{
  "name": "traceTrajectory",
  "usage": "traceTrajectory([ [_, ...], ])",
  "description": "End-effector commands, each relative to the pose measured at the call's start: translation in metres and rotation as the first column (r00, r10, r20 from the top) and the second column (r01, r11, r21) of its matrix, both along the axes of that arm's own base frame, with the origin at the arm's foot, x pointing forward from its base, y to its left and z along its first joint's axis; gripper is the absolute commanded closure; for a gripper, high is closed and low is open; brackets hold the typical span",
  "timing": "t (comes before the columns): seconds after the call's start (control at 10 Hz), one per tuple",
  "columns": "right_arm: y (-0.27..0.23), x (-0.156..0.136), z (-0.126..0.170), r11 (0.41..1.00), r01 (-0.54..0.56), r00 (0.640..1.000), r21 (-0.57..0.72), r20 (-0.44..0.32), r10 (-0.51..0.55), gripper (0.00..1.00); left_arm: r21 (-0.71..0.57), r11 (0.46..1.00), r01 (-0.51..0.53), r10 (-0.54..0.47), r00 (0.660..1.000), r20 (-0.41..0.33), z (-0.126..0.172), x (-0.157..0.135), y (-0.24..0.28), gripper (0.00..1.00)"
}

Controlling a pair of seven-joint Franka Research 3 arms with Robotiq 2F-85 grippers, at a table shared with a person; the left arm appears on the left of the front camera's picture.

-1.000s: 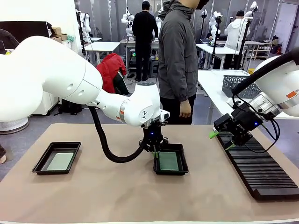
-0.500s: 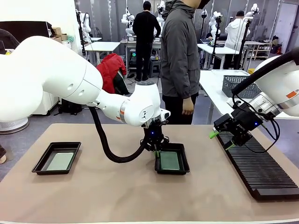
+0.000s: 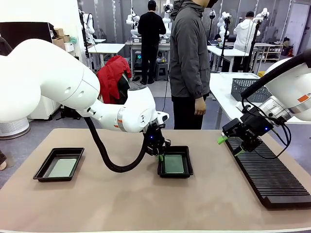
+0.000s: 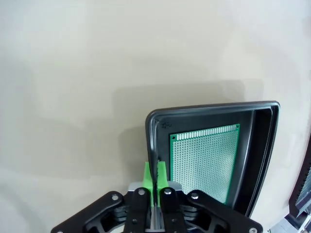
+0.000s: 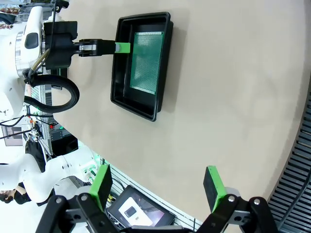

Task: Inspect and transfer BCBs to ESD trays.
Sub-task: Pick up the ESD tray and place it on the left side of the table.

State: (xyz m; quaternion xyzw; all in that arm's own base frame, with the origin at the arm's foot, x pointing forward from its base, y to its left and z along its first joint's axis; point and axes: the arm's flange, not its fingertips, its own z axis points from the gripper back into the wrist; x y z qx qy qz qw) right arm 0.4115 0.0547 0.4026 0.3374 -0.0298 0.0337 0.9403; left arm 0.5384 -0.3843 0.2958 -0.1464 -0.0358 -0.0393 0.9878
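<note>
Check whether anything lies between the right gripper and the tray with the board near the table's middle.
Nothing visible does. The right gripper hangs open over the rack; bare table separates it from the tray. The left gripper sits at the tray's left side.

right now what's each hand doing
left hand: shut on the rim of the middle tray
right hand: open, holding nothing

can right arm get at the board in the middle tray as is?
Probably not cleanly. The left pincer is shut on the rim of the middle tray, crowding the board. The right pincer is open, off over the rack.
</note>
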Motion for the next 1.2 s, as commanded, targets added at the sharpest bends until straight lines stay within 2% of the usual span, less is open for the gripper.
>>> traceTrajectory([
  [0.0, 0.002, -0.001, 0.001, 1.000, 0.017, 1.000, -0.001, -0.003, -0.017, 0.00, -0.077, 0.997, 0.027, -0.028, 1.000, -0.001, 0.002, -0.011, 0.022, 0.96],
  [0.6, 0.002, -0.001, 0.001, 1.000, 0.017, 1.000, -0.001, -0.003, -0.017, 0.00, -0.066, 0.998, 0.006, -0.005, 1.000, 0.018, 0.048, -0.023, 0.066, 0.96],
  [1.1, 0.002, -0.001, 0.001, 1.000, 0.017, 1.000, -0.001, -0.003, -0.017, 0.00, -0.036, 0.999, -0.013, 0.015, 0.999, 0.043, 0.059, -0.046, 0.132, 0.96],
])
